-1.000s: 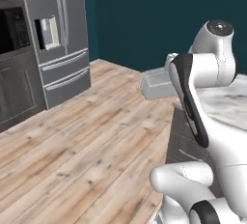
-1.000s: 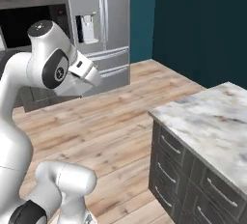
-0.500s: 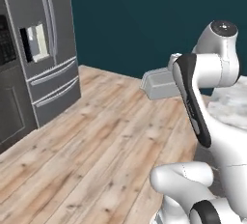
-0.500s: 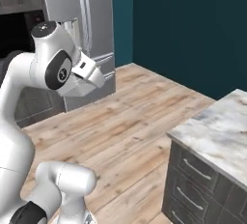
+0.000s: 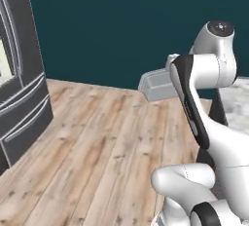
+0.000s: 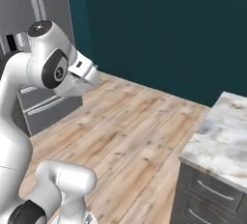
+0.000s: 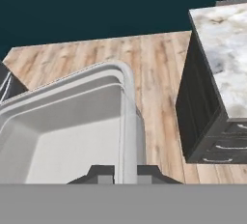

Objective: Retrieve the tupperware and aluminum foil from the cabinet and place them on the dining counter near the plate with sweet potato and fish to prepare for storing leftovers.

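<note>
In the hand view the gripper (image 7: 126, 171) is clamped on the rim of the tupperware (image 7: 72, 136), one dark finger to each side of the tub's right-hand wall, so the translucent grey-white tub hangs off the floor with its open inside facing the camera. From the left base view the tupperware (image 5: 158, 84) juts out to the left of the arm's white wrist, held up over the wooden floor (image 5: 97, 147) in front of the dark teal wall (image 5: 126, 25), with the stainless refrigerator (image 5: 19, 88) at the left edge. The dining counter (image 7: 223, 49), with its veined marble top and dark grey drawer fronts, stands to the right in the hand view, apart from the tub, and shows at the lower right of the right base view (image 6: 222, 136).
</note>
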